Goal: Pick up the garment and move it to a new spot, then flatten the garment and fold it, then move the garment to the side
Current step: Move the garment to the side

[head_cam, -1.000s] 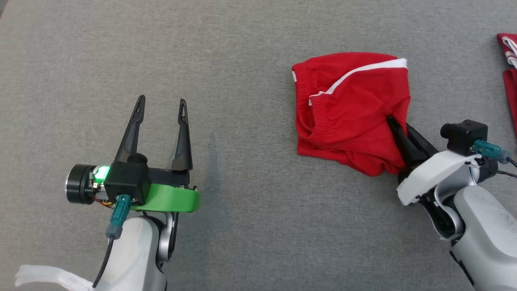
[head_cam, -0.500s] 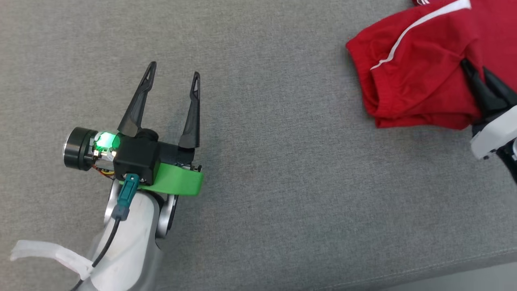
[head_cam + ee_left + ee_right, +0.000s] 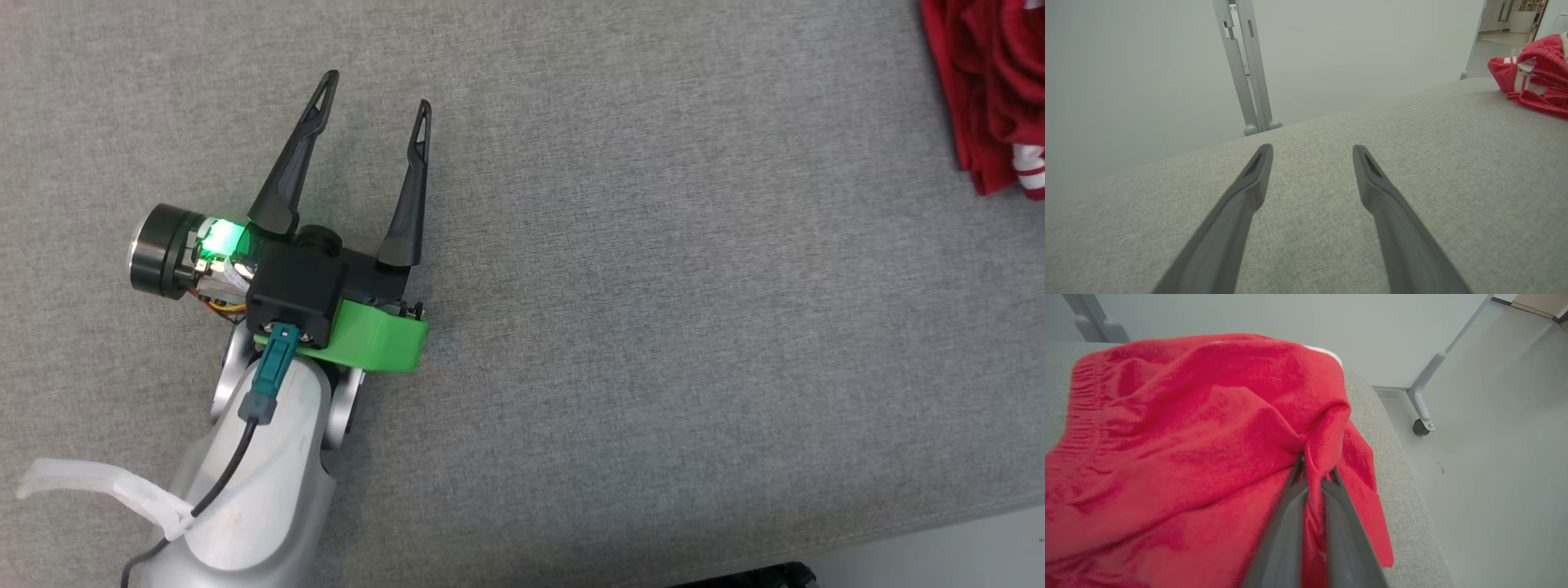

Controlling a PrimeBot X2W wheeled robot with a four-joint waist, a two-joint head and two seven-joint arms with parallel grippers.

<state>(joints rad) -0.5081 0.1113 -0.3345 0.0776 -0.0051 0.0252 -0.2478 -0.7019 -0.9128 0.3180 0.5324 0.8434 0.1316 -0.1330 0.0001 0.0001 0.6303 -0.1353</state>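
Left gripper: wide open and holding nothing. It hangs just over the bare grey pad.
Right gripper: squeezed tight on a fold of the garment.
Garment: red and crumpled. It is being carried over the pad close to the right edge, where the floor starts.
Red and white cloth: a heap at the far right of the pad, well apart from the left gripper. I cannot tell if it is the same piece.
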